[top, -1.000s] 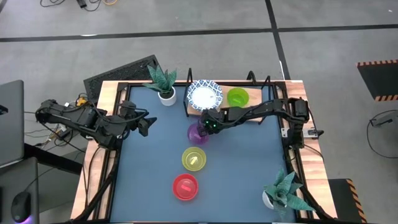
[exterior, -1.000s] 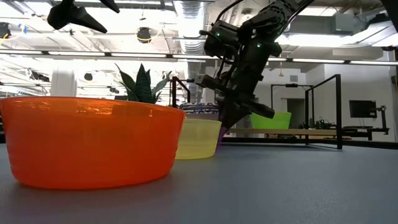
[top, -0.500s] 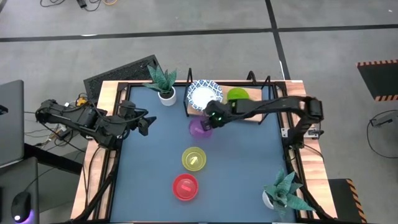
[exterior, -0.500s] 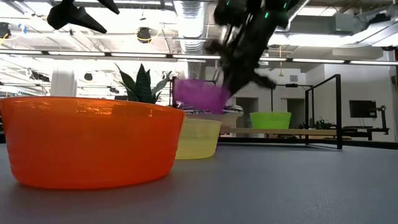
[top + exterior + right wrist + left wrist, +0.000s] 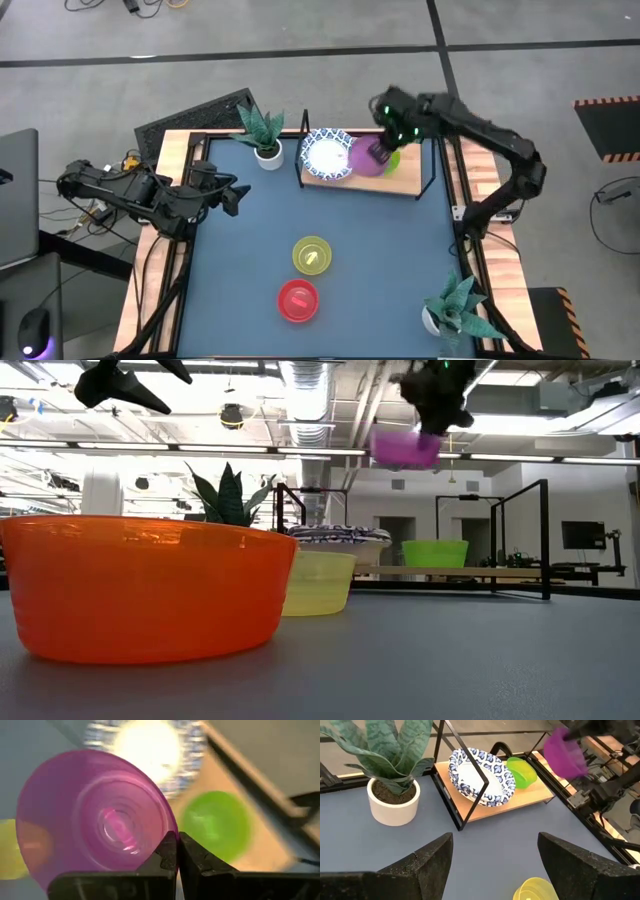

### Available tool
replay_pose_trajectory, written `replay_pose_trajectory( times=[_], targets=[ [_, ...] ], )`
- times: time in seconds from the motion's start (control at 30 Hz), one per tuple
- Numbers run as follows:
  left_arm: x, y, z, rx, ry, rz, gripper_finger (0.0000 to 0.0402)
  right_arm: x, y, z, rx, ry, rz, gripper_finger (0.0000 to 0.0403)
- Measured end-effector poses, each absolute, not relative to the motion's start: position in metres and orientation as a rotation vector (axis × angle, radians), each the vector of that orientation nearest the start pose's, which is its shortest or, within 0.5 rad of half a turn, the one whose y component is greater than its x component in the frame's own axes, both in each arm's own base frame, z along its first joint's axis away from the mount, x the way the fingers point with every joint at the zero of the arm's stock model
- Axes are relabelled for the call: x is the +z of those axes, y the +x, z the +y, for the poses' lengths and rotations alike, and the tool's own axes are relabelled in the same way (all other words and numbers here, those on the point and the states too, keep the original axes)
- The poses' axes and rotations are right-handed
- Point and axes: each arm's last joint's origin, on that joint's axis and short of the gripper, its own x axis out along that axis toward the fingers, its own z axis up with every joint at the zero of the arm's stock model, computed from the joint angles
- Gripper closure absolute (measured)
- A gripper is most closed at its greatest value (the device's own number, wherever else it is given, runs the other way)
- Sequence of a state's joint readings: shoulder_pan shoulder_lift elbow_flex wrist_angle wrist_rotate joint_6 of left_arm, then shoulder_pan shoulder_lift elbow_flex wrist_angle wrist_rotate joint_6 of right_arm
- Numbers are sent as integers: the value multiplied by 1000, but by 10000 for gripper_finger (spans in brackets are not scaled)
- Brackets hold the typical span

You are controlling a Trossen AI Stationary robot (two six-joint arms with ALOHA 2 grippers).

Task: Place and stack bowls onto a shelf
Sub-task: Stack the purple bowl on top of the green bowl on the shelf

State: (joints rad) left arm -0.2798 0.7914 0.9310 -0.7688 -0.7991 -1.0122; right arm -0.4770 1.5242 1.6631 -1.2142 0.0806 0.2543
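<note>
My right gripper is shut on the purple bowl, which it carries high over the wooden shelf; the low view shows the purple bowl well above everything else. On the shelf board sit the white bowls with blue rims and the green bowl, which the purple one partly covers. The yellow bowl and red bowl rest on the blue tabletop. My left gripper is open and hovers by the table's left edge. My right gripper holds the purple bowl by its rim, pinched with one finger inside the bowl and one outside. The fingers come from above, pointing down. The bowl is lifted clear, roughly upright, over the shelf between the white bowls and the green one.
One potted plant stands at the far left of the table beside the shelf, another at the near right corner. The shelf's black wire frame rises at its ends. Bare blue tabletop lies right of the yellow and red bowls.
My right gripper has lifted the purple bowl off the table in front of the shelf and swung it up, toward the far edge and a little to the right, so it now hangs over the shelf board. The other bowls have stayed where they were.
</note>
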Motion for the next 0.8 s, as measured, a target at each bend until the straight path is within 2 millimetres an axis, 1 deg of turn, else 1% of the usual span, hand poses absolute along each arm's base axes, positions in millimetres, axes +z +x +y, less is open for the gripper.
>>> replay_pose_trajectory(
  times=[0.1,0.23,0.3,0.37,0.5,0.6,0.7,0.8],
  targets=[
    [333,140,-19,715,-640,236,127,372,239,-169,-659,387,1123,379],
    [333,140,-19,717,-636,239,127,361,221,-208,-658,336,1219,379],
    [333,140,-19,719,-637,238,127,352,215,-224,-662,344,1254,379],
    [333,140,-18,722,-646,233,127,342,213,-238,-643,393,1267,379],
    [333,140,-18,725,-663,226,127,323,218,-257,-635,448,1282,379],
    [333,140,-18,725,-668,225,127,310,225,-267,-638,464,1284,379],
    [333,140,-18,726,-668,225,127,300,228,-272,-628,473,1310,379],
    [333,140,-18,731,-665,221,127,300,228,-272,-626,469,1310,379]
  ],
)
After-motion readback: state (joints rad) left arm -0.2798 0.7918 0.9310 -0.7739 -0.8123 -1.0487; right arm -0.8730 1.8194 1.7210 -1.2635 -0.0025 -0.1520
